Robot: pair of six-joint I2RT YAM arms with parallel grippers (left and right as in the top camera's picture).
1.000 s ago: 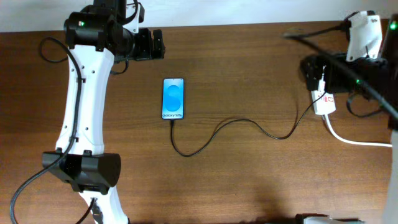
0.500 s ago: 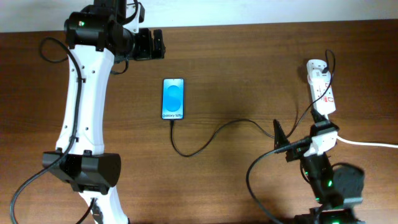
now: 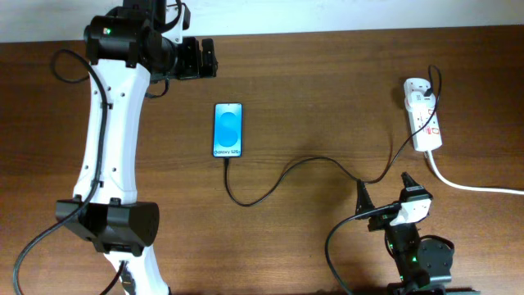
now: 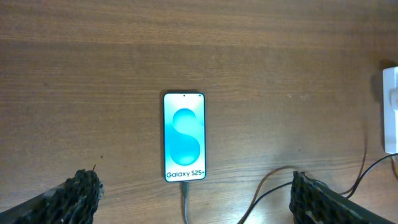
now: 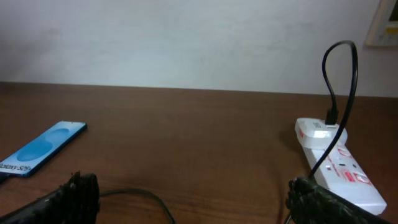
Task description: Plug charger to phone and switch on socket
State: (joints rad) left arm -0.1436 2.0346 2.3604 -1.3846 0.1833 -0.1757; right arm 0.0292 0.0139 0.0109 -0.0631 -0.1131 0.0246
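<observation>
The phone (image 3: 228,129) lies flat on the table with its blue screen lit. The charger cable (image 3: 303,161) runs from the phone's near end in loops to the socket (image 3: 425,123), where its black plug (image 3: 420,83) sits in the far end. My left gripper (image 3: 202,59) is open and empty, high above the table beyond the phone. Its view shows the phone (image 4: 184,137) with the cable tip (image 4: 185,190) in it. My right gripper (image 3: 383,188) is open and empty, low near the front edge. Its view shows the socket (image 5: 339,168) and the phone (image 5: 43,148).
The socket's thick white cord (image 3: 475,187) runs off the right edge of the table. The left arm's white links (image 3: 110,123) stretch along the left side. The right arm's base (image 3: 417,254) sits at the front edge. A pale wall (image 5: 186,43) stands behind the table.
My right arm has drawn away from the socket and come back to the front edge of the table. The left arm, phone and cable have not moved.
</observation>
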